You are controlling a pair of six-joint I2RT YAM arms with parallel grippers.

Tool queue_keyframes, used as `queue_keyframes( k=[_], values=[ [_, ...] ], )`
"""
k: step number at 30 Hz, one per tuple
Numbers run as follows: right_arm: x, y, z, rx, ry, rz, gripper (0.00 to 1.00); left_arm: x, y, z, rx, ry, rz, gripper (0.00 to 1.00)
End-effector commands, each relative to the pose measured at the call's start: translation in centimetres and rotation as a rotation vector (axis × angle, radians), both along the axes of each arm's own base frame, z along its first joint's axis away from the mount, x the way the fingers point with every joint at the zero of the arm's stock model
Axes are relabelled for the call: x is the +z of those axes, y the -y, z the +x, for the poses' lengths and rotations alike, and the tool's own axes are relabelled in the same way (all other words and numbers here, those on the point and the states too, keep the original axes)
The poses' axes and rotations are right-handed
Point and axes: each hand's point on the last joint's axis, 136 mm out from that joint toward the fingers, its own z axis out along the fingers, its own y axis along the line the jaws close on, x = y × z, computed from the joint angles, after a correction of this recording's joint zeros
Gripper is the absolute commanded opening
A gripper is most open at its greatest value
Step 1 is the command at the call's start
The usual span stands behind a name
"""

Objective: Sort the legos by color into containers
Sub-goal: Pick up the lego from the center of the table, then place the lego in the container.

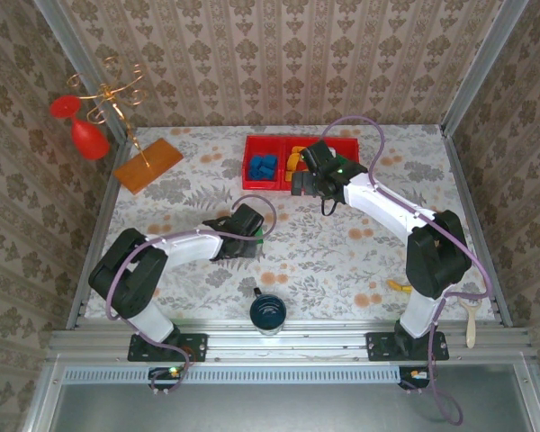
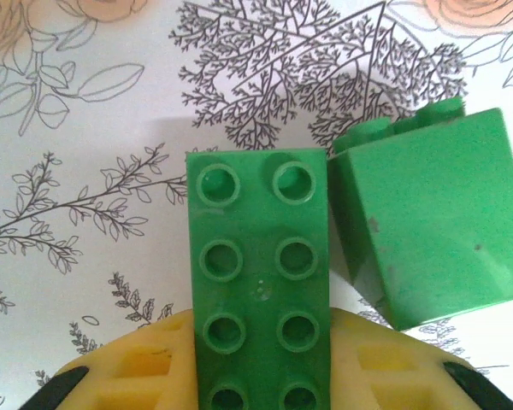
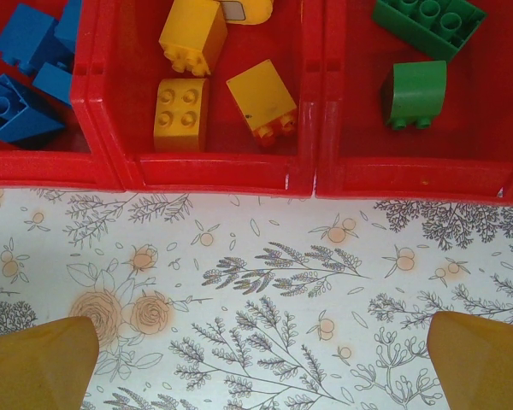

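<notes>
On the tabletop [image 1: 342, 261], the long green brick [image 2: 258, 282], axis running away from the wrist, sits gripped between the left fingers [image 2: 128, 376], a second green brick [image 2: 427, 226] just beside one long side; red tray [image 3: 214, 171] beyond, right fingers [image 3: 34, 363] spread, empty.

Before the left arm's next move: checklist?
1. Left hand gripping the long green brick: ok, fingers flank both long sides.
2. Neighbouring green brick clear of it: cannot tell, it lies on its side right alongside.
3. Right hand empty: ok, open above the table.
4. Green compartment has room: ok, two green bricks inside.
5. Route to the red tray: likely not ok, the right arm hangs just in front of it.
</notes>
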Motion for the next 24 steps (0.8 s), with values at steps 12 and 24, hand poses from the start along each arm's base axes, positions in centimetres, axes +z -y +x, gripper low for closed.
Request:
queue_keyframes(
  k=[12,24],
  values=[
    [2.9,3.3,-1.6,-0.12,0.103,-0.03,1.0,7.3,1.6,2.9,-0.066,0.203,-0.079,0.18],
    [4.9,8.7,-4.2,-0.26,0.172,-0.072,1.0,13.2,8.7,8.1,-0.202,0.345,-0.231,0.18]
  ],
)
